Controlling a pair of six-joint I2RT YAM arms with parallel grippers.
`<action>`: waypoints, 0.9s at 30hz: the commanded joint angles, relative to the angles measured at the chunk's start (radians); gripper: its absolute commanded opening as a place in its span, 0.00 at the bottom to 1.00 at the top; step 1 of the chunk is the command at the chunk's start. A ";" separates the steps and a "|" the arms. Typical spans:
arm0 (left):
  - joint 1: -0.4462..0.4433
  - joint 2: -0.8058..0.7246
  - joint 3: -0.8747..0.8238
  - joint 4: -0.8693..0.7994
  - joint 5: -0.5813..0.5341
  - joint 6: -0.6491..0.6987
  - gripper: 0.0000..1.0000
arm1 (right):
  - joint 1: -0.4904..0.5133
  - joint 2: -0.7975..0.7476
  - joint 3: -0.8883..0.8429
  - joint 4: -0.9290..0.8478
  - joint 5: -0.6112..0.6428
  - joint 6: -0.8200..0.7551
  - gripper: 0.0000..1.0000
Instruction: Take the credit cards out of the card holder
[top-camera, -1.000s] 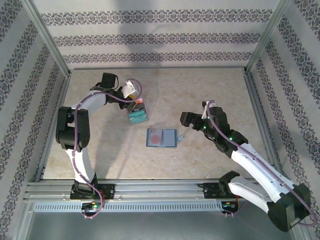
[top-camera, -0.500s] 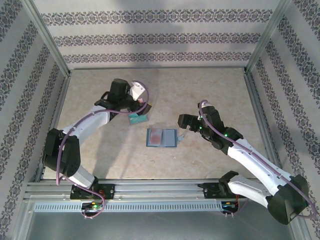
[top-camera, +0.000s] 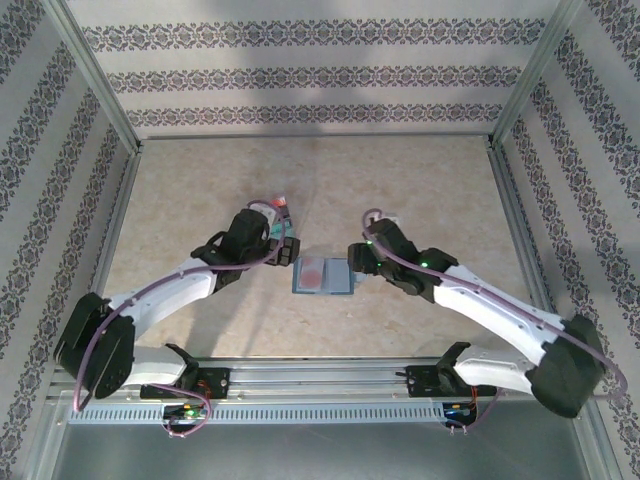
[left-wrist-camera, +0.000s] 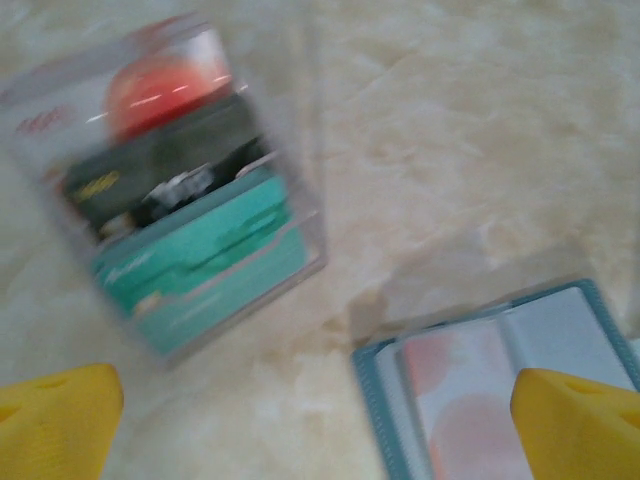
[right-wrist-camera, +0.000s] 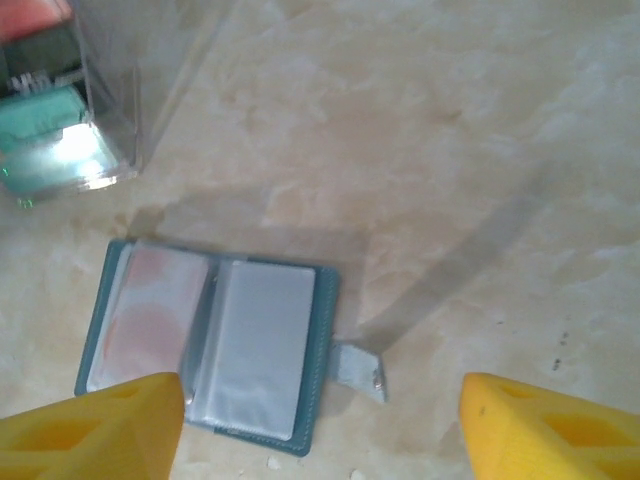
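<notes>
Find the card holder (top-camera: 323, 275) at the middle of the desk (top-camera: 420, 190), lying flat and opened with both panels facing up. In the right wrist view, its left panel holds a pale credit card (right-wrist-camera: 150, 300) marked with faded red circles behind a clear pocket. The right panel shows a plain pale pocket, and a small closure tab (right-wrist-camera: 358, 368) projects from the right edge. A clear case (left-wrist-camera: 170, 200) rests on the desk near the holder's far left corner. It contains stacked credit cards (left-wrist-camera: 165, 90): one white with a red circle, one dark, and teal ones. The left wrist view is blurred, so you cannot read finer detail. Check the left end effector (left-wrist-camera: 318, 420): its yellow fingertips (left-wrist-camera: 55, 415) stand wide apart with nothing between them. From above, it sits just beside the holder's upper left corner. Check the right end effector (right-wrist-camera: 322, 425): its fingertips (right-wrist-camera: 545, 425) are likewise spread and empty, positioned at the holder's right edge.
</notes>
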 joint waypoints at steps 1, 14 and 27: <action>-0.001 -0.067 -0.051 -0.009 -0.166 -0.166 0.99 | 0.060 0.109 0.085 -0.067 0.061 0.026 0.68; 0.044 -0.165 -0.169 -0.017 -0.286 -0.258 0.99 | 0.185 0.600 0.448 -0.196 -0.015 0.038 0.53; 0.051 -0.242 -0.201 -0.010 -0.351 -0.239 0.99 | 0.176 0.776 0.541 -0.211 -0.070 0.039 0.68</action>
